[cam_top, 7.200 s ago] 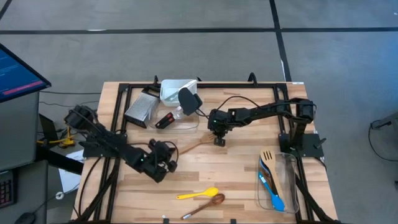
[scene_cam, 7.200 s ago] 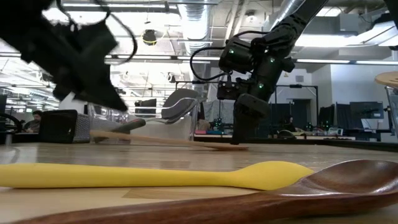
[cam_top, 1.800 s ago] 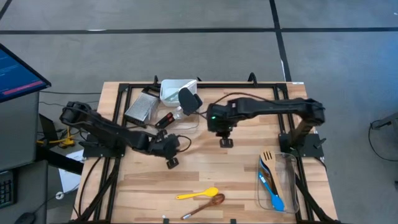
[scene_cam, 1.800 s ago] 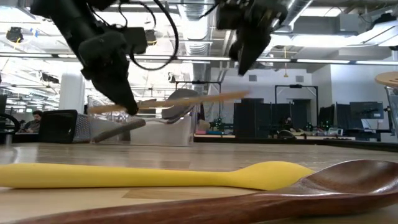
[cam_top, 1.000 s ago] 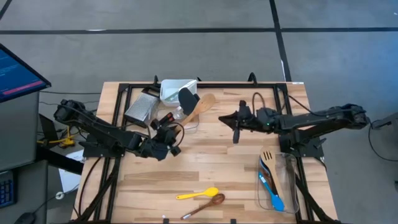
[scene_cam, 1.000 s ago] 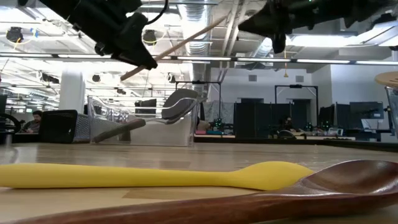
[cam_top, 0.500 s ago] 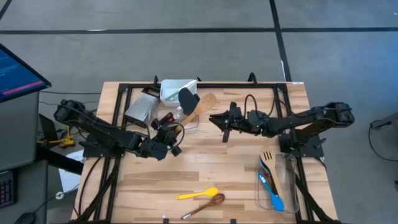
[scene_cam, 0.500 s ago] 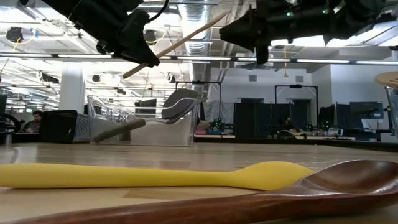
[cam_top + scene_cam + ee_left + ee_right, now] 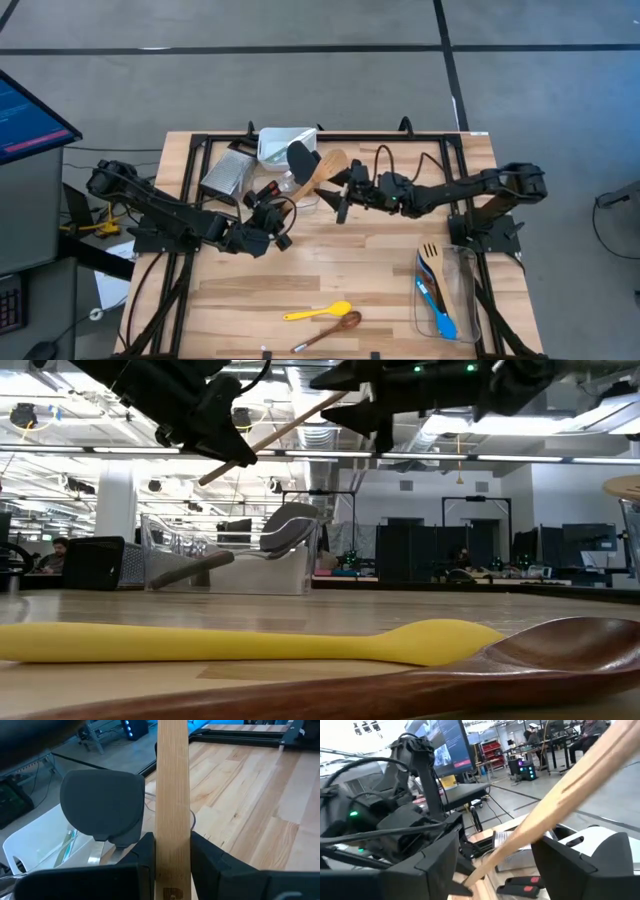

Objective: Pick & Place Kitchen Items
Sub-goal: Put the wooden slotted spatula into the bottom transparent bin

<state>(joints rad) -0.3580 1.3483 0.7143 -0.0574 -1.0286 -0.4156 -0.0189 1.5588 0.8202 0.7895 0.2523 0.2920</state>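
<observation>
Holding: the left gripper (image 9: 268, 222) is clamped on the handle of one light wooden spoon (image 9: 322, 172), whose stick runs up between its two dark fingers (image 9: 146, 854) in the left wrist view.
Spoon's place: lifted off the table, slanting from the left gripper towards the back tub; in the low view the wooden spoon (image 9: 290, 426) hangs high and tilted.
Right gripper: (image 9: 343, 201) reaches in from the right, with the spoon's stick between its spread fingers (image 9: 432, 865) in the right wrist view; I cannot tell whether they touch it.
Arms: two, both dark, meeting near the middle of the pale wooden slat table (image 9: 380, 275).
Front of table: one yellow silicone spoon (image 9: 318, 311) and one dark brown wooden spoon (image 9: 328, 330), lying side by side; up close in the low view the yellow one (image 9: 250, 641) lies behind the brown one (image 9: 400, 680).
Back tub: one clear rectangular plastic tub (image 9: 282, 150) with a black spatula (image 9: 301, 159) leaning out of it.
Right tub: a second clear plastic tub (image 9: 466, 295) holding one wooden slotted turner (image 9: 431, 254) and one blue silicone spoon (image 9: 438, 309).
Tubs counted: three, with a white one behind the clear back tub.
Beside the back tub: one grey metal grater (image 9: 226, 173) and one small red-and-black tool (image 9: 264, 193).
Off the table: one monitor with a blue screen (image 9: 25, 112), to the left.
</observation>
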